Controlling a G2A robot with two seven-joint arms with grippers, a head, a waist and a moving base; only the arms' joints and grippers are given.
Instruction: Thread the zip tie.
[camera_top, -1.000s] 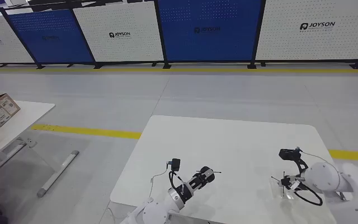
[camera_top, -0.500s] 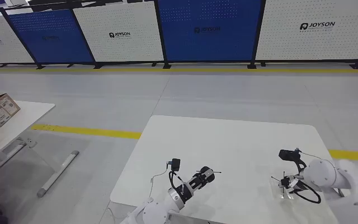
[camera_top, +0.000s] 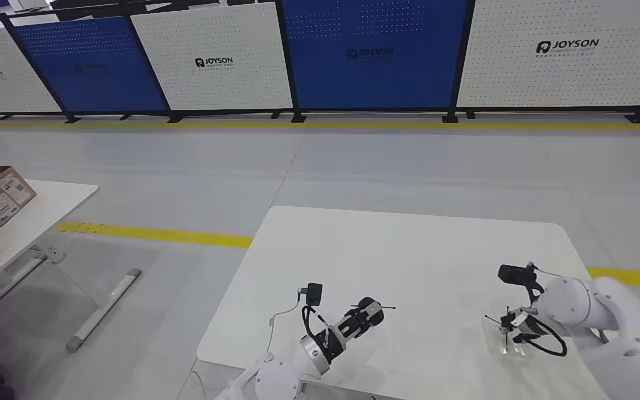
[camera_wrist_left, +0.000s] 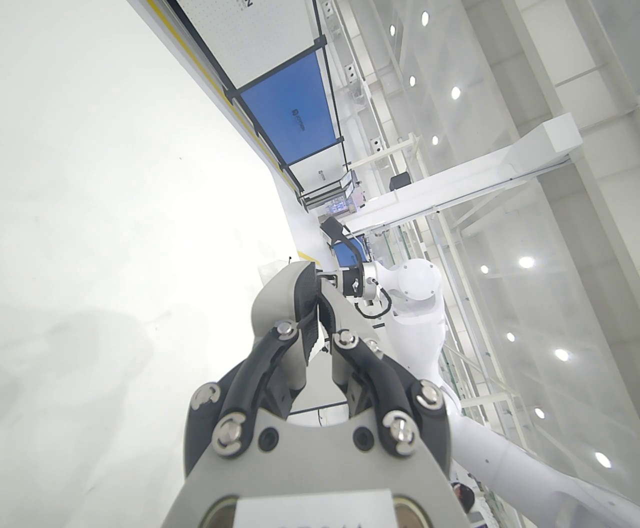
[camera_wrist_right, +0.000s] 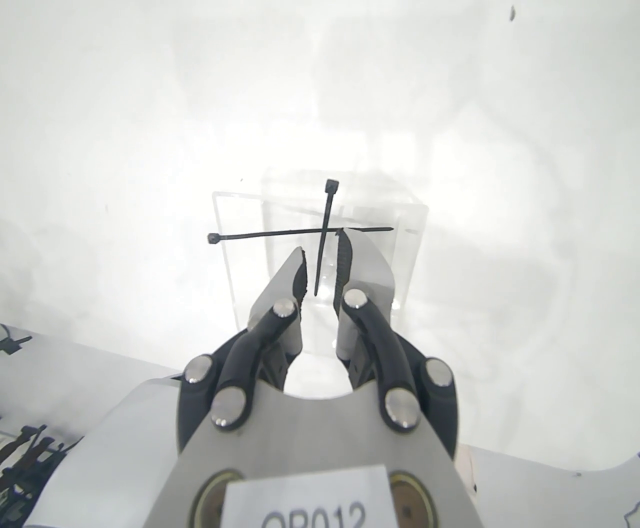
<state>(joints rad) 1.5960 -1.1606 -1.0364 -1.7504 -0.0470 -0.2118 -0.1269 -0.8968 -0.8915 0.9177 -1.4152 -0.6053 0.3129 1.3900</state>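
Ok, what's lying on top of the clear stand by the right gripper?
Two black zip ties lie crossed on the clear stand; the open right gripper covers the stand's near part.

White bench (camera_top: 400, 250) in the middle. Far side: blue pegboard panel (camera_top: 375, 55) beside white pegboard panel (camera_top: 210, 60). Yellow floor line (camera_top: 150, 234) runs behind the bench. Second table (camera_top: 45, 212) at left, cardboard box (camera_top: 12, 192) on it.
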